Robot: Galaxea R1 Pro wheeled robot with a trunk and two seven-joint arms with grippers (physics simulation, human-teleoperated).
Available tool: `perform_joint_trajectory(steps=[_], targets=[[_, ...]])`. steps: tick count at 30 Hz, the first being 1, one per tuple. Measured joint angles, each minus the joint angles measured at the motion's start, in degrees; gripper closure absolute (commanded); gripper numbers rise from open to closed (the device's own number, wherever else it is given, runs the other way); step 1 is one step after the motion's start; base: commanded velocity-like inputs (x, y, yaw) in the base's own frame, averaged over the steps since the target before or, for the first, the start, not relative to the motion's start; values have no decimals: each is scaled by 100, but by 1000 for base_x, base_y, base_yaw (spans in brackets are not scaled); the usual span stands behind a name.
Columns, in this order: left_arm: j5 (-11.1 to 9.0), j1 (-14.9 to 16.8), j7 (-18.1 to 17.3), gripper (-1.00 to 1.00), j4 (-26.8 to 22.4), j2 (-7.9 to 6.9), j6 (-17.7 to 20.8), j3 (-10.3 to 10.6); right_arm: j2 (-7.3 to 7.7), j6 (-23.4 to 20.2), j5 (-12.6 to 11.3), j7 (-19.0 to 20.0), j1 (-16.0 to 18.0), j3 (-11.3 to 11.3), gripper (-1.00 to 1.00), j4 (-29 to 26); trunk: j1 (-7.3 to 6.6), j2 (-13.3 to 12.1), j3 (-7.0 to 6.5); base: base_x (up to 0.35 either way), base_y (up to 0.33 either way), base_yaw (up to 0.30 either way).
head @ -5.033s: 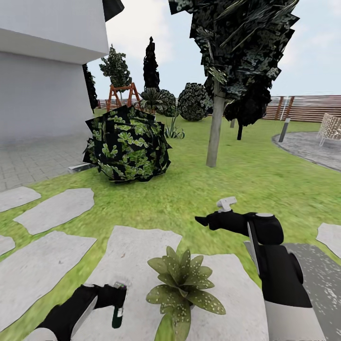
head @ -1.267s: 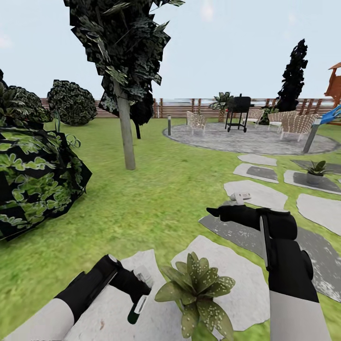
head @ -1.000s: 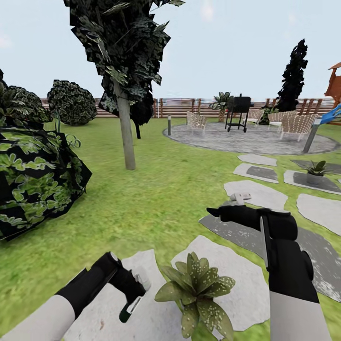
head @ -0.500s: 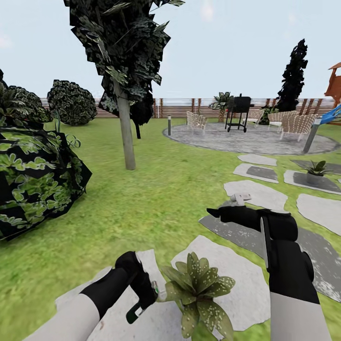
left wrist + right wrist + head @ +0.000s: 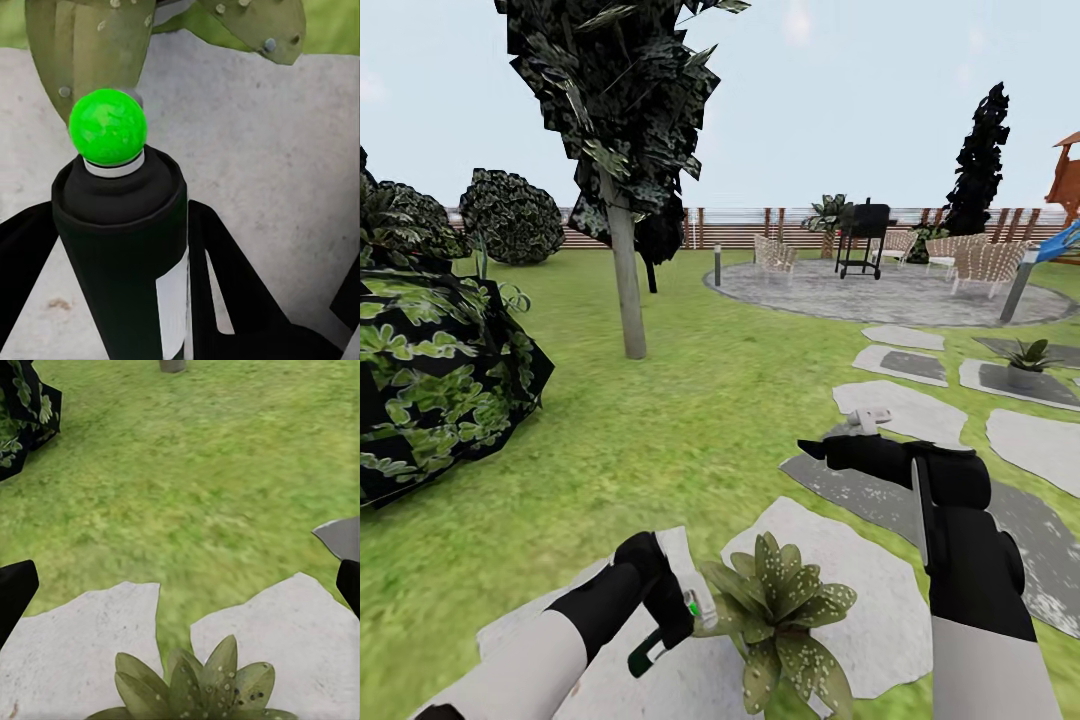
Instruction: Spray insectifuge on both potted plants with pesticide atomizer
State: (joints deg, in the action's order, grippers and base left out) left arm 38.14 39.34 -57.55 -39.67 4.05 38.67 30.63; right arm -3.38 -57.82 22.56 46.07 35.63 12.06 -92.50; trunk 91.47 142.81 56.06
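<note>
My left gripper [image 5: 672, 612] is shut on the pesticide atomizer [image 5: 660, 640], a black bottle held tilted just left of the near potted plant [image 5: 780, 610], almost touching its leaves. In the left wrist view the bottle [image 5: 124, 247] stands between the black fingers [image 5: 225, 289], its green end [image 5: 107, 126] pointing at speckled leaves [image 5: 82, 45]. My right gripper [image 5: 808, 450] hovers open above the grass beyond that plant; its wrist view shows the fingertips [image 5: 15, 589] wide apart over the rosette [image 5: 191, 686]. A second potted plant [image 5: 1025, 360] stands on a far stepping stone at the right.
A big dark bush [image 5: 430, 380] fills the left side. A tree trunk [image 5: 627, 290] rises ahead. Stepping stones [image 5: 900, 405] lead right toward a gravel patio [image 5: 880, 295] with chairs, a grill [image 5: 863, 235] and bollard lamps [image 5: 1017, 285]. A brown fence [image 5: 750, 225] closes the back.
Over the last few seconds my left arm swung right and forward, carrying the atomizer up to the near plant's leaves. The right arm stayed put. Five seconds ago the head faced further left.
</note>
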Motion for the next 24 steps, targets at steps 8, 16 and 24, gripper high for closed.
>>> perform_joint_trajectory(steps=[8, 16, 24], targets=[[-44, 1, 727, 100, 321, 51, 3, -145, 1, 8, 0, 8, 0, 5, -100, 0, 0, 0, 0, 0, 0, 0], [-45, 2, 1307, 100, 643, 146, 158, -262, 1, 9, -1, 8, 0, 5, -100, 0, 0, 0, 0, 0, 0, 0], [-72, 2, 1735, 100, 651, 227, 169, -340, 1, 9, 0, 3, 0, 5, -100, 0, 0, 0, 0, 0, 0, 0]])
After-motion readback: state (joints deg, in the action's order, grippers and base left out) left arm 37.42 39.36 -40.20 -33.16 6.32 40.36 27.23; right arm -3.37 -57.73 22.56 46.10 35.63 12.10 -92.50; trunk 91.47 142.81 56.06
